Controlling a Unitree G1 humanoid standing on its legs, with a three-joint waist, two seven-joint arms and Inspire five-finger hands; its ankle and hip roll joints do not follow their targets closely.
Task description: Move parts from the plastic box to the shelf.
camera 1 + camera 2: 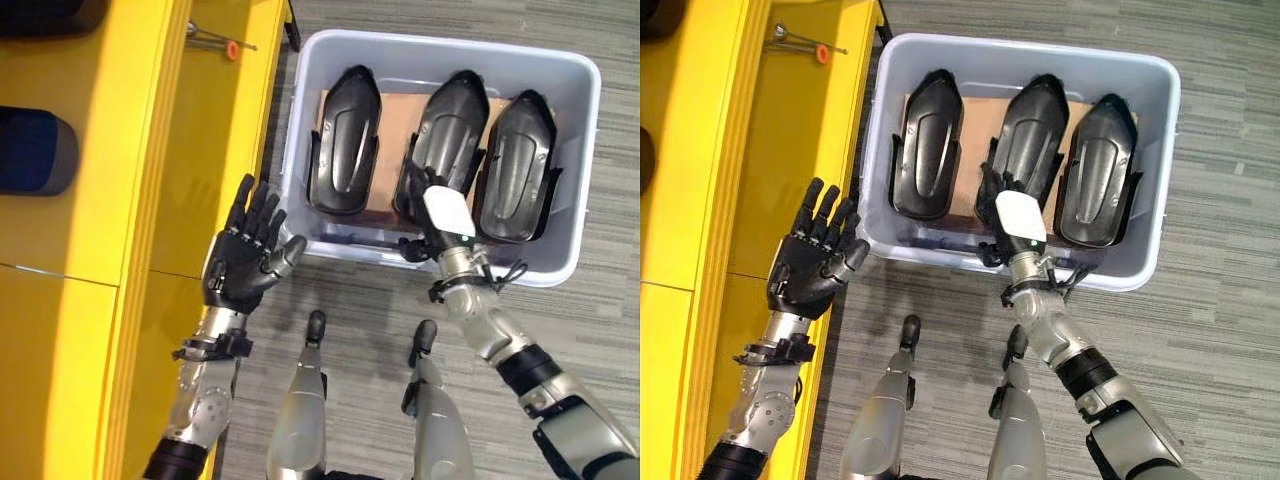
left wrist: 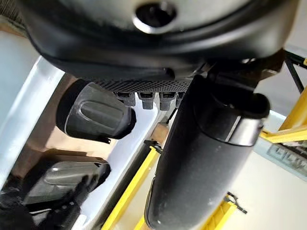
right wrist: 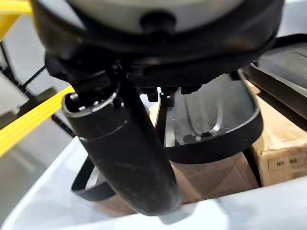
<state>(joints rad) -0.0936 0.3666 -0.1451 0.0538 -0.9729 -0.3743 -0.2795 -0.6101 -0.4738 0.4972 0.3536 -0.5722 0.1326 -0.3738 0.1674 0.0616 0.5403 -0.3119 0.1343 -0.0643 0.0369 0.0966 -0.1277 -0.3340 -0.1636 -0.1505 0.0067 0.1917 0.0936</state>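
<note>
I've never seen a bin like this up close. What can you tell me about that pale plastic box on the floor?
The plastic box is a pale grey, slightly translucent rectangular tub with rounded corners and a thick rim, open on top. It stands on grey carpet beside the yellow shelf. Inside, three black moulded parts lie side by side on brown cardboard. The right hand reaches over its near wall at the middle part.

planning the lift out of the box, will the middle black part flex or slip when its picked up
The middle black part looks like a moulded shell with raised ribs, so probably stiff rather than floppy. Its glossy, curved surface could slip under the right hand. It seems hollow, so likely light for its size, and it leans on a cardboard box, so it may tip.
</note>
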